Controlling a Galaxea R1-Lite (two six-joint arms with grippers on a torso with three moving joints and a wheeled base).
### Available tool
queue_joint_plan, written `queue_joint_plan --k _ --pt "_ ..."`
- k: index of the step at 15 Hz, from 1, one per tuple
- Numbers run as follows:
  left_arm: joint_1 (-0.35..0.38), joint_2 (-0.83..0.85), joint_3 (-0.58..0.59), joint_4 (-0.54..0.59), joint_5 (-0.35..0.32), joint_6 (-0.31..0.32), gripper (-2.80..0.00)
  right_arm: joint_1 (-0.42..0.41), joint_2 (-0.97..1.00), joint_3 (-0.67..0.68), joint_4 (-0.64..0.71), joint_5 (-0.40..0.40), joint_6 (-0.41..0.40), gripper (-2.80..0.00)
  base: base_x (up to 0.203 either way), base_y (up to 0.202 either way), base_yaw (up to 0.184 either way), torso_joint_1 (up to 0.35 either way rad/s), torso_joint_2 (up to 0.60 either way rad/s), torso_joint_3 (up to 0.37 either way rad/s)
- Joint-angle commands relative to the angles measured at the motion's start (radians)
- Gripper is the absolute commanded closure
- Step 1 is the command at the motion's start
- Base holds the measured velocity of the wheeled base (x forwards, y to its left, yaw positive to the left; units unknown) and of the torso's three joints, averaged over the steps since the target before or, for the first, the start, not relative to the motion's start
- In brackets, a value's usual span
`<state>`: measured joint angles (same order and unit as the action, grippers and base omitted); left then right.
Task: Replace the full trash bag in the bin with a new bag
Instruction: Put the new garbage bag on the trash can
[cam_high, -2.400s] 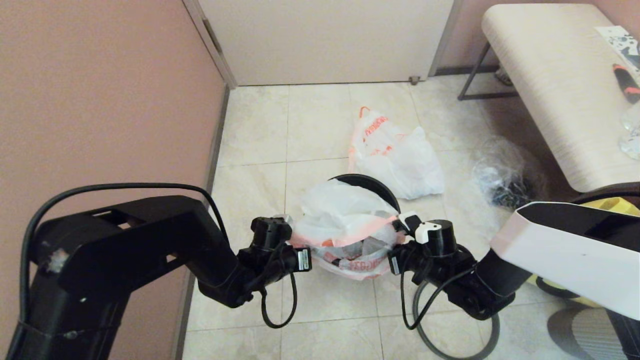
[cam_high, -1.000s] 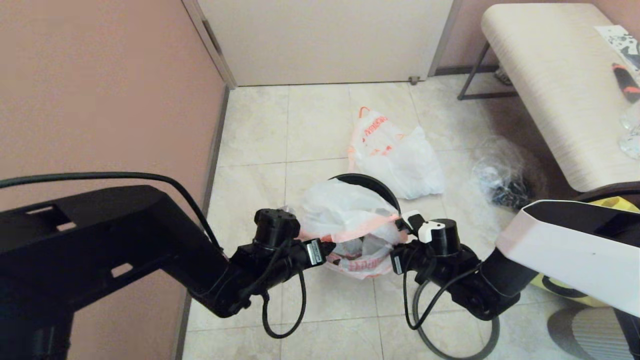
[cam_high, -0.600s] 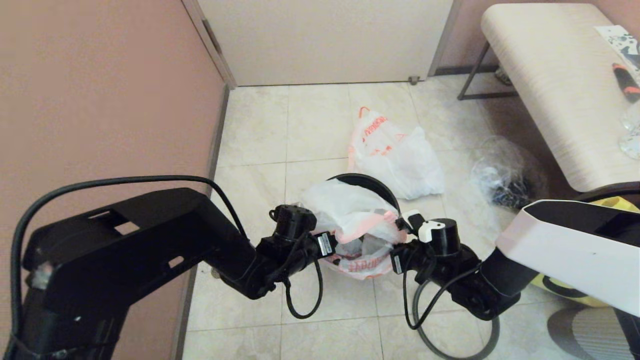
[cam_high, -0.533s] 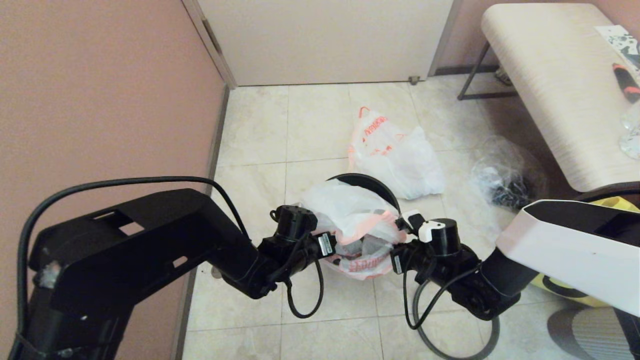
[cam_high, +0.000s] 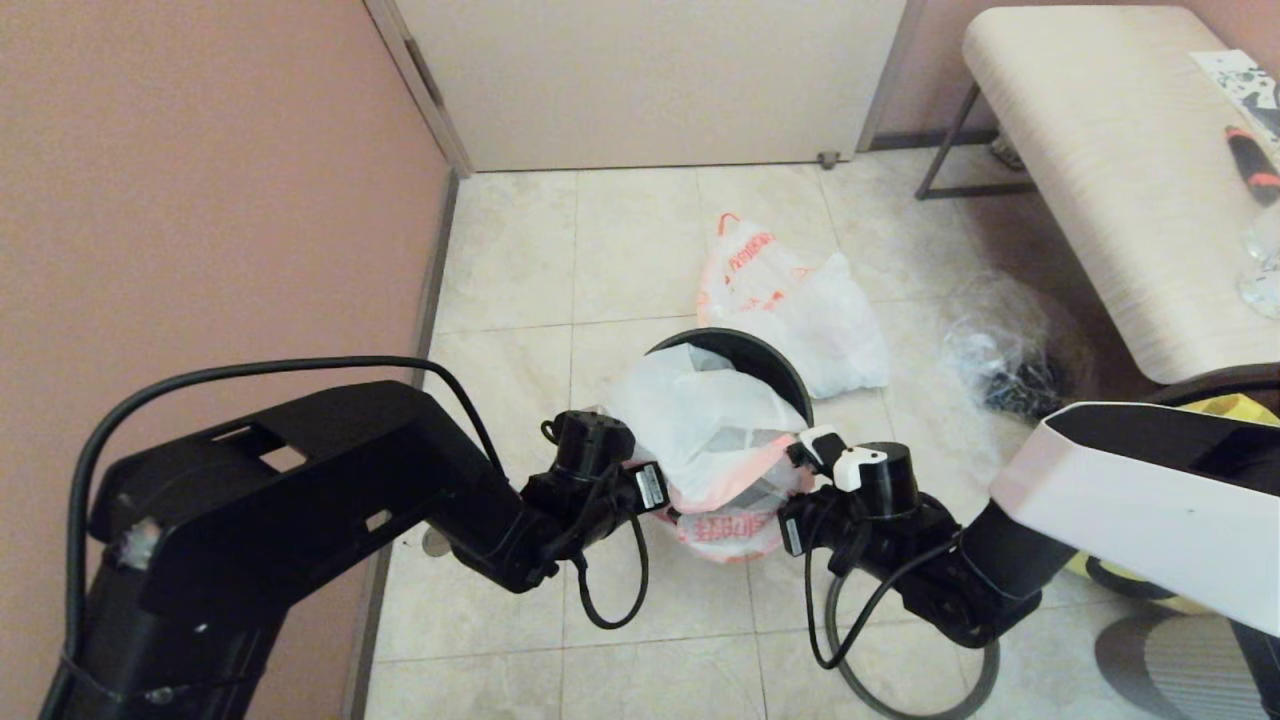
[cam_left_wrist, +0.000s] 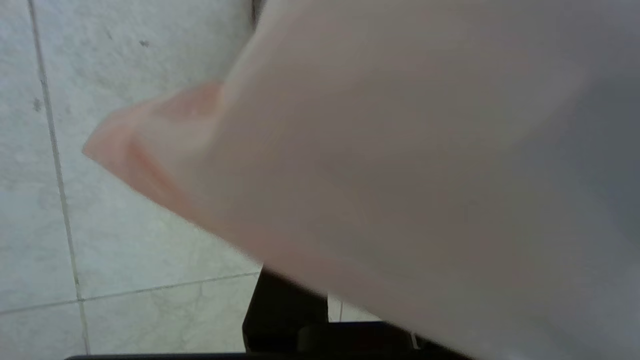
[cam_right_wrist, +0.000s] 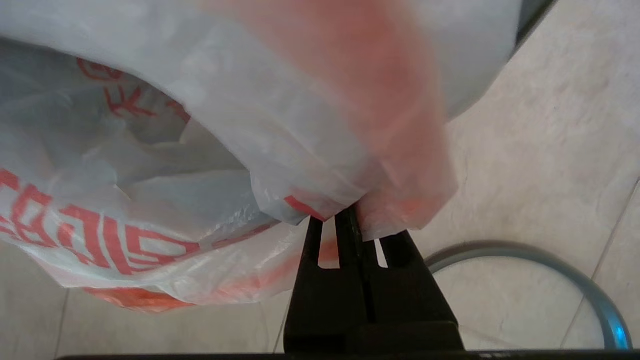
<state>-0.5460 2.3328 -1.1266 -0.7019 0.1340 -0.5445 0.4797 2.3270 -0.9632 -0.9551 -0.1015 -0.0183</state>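
Bags first: the new bag (cam_high: 715, 440), thin white plastic with a pink-orange hem and red lettering, hung between your two pincers, draped over the near part of the bin (cam_high: 760, 352) and sagging down its front. The bin's far rim showed bare and dark just beyond both pincers, so the bag's mouth was not yet around it.

Your right pincer (cam_right_wrist: 350, 220) was clenched on a bunched fold of the hem, fingers pressed together with plastic spilling out past the tips. The red lettering on the bag's wall lay just to that pincer's inner side, toward the other arm.

Your left pincer (cam_high: 655, 490) sat against the opposite edge of the bag. The wrist camera there saw only plastic pressed close and a sliver of floor, so I cannot tell whether it was gripping or released.

The full trash bag (cam_high: 790, 310) lay on the floor (cam_high: 640, 250) beyond the bin, well past both pincers, slumped with its orange handle up. That half of the job looked done.

The grey hoop (cam_right_wrist: 565, 270) lay on the floor under your right pincer, not on the bin.

What I judge was left: spread the mouth wide, pull it over the whole rim, push the body down inside, then fit the hoop. Thin plastic like this would slip or tear if pulled hard.

A clear bag of dark bits (cam_high: 1010, 360) sat off beyond your right pincer, beside the desk (cam_high: 1100, 150).
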Motion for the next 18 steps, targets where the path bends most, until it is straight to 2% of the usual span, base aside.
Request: queue_joint_plan --k 1,2,5,8,11,15,18 --pt "0.003 -0.001 -0.001 -0.004 0.001 -0.003 0.0 0.01 -0.002 0.017 -0.007 -0.003 0.0 0.0 0.0 0.0 0.0 0.0 0.0 0.0" --pt "0.003 -0.003 -0.001 -0.004 0.001 -0.002 0.0 0.011 -0.003 0.024 -0.007 -0.004 0.0 -2.8 0.0 0.0 0.0 0.0 0.0 0.0" --pt "0.009 -0.013 -0.001 -0.004 0.001 -0.003 0.0 0.017 -0.032 0.038 -0.018 -0.004 0.003 -2.8 0.0 0.0 0.0 0.0 0.0 0.0" --pt "0.015 -0.015 -0.002 -0.005 0.001 -0.003 0.0 0.047 -0.142 0.169 -0.02 0.01 0.014 -2.8 0.0 0.0 0.0 0.0 0.0 0.0" --pt "0.017 -0.016 -0.005 -0.005 0.002 -0.003 0.0 0.055 -0.218 0.306 -0.045 0.09 0.047 -2.8 0.0 0.0 0.0 0.0 0.0 0.0" --pt "0.021 -0.018 -0.013 -0.005 0.002 -0.003 0.0 0.053 -0.209 0.419 -0.198 0.101 0.047 -2.8 0.0 0.0 0.0 0.0 0.0 0.0" --pt "0.027 -0.009 -0.033 -0.004 0.006 -0.005 0.0 0.083 -0.242 0.448 -0.219 0.102 0.049 -2.8 0.0 0.0 0.0 0.0 0.0 0.0"
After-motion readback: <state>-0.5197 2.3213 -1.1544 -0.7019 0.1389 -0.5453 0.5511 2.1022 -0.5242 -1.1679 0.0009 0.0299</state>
